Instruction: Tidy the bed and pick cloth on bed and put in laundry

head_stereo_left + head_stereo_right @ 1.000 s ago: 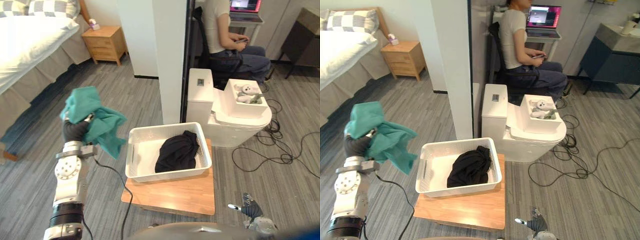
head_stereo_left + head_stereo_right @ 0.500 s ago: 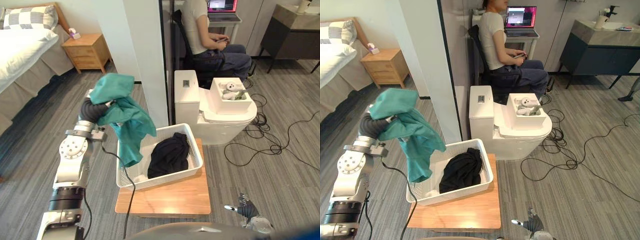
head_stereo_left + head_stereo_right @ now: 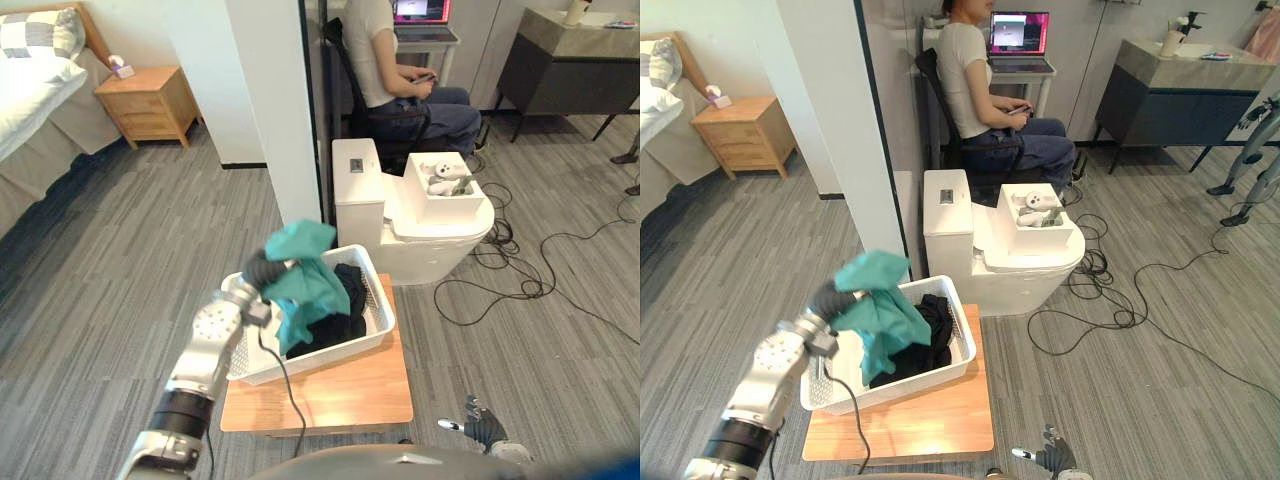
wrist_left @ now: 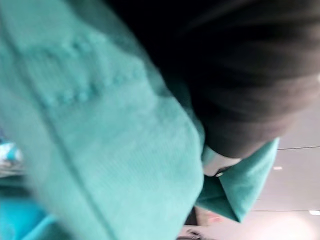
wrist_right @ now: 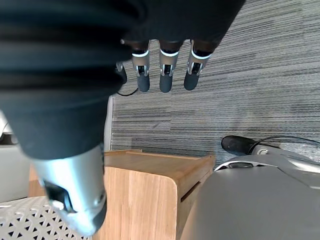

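Note:
A teal cloth hangs bunched from my left hand, which is shut on it right above the white laundry basket. The cloth's lower end reaches down into the basket and touches the black cloth lying inside. Up close in the left wrist view, the teal cloth wraps around the hand. The basket stands on a low wooden table. My right hand hangs low at the right, apart from everything, its fingers straight and empty.
A white pillar rises just behind the basket. Beside it stand a white toilet with a box of toys on its lid, and a seated person at a laptop. Cables lie on the floor at the right. Bed and nightstand are far left.
My left arm has swung the teal cloth to the right, from beside the basket to over it, and lowered it. The camera has turned right, so the bed has slid toward the left edge of view.

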